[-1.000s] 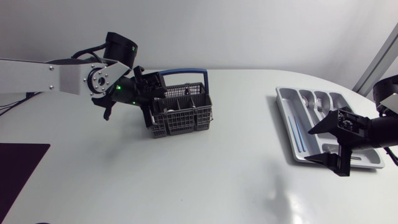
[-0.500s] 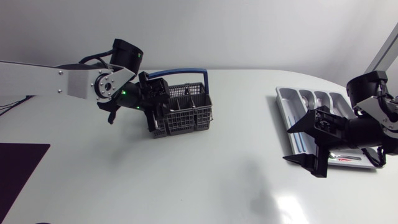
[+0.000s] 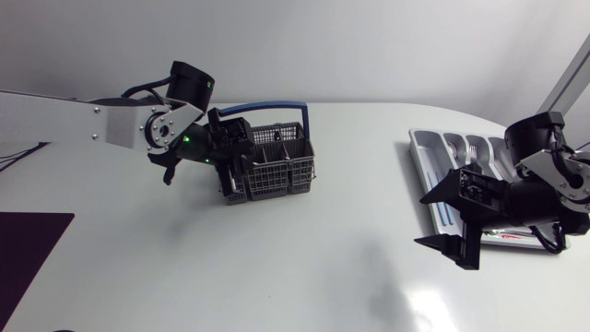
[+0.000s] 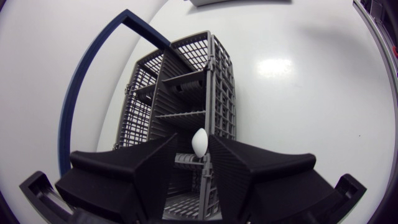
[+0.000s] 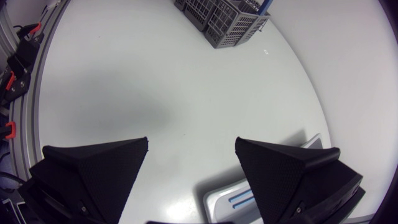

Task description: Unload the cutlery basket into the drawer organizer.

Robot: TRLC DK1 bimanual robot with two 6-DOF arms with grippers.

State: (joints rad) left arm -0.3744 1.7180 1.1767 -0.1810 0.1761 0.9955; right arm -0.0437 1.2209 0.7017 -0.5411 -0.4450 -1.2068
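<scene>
The grey cutlery basket [image 3: 277,171] with a blue handle [image 3: 267,108] stands left of the table's middle. My left gripper [image 3: 232,152] hangs over its left end. In the left wrist view a white rounded utensil tip [image 4: 199,143] rises from the basket [image 4: 186,87] inside the narrow gap of the left gripper [image 4: 194,155]; I see no two-sided contact. The grey drawer organizer [image 3: 422,152] lies at the right, holding a blue-striped piece [image 3: 441,198] and forks [image 3: 475,148]. My right gripper [image 3: 431,221] stands wide open and empty beside the organizer's left edge.
A dark mat [image 3: 28,249] lies at the table's front left corner. In the right wrist view, bare white table stretches ahead of the right gripper [image 5: 191,143] to the basket [image 5: 227,18], with the organizer's corner [image 5: 217,199] below it.
My right arm has swung off the organizer toward the table's middle and front. The left gripper has shifted slightly right over the basket, its fingers drawing a little closer.
</scene>
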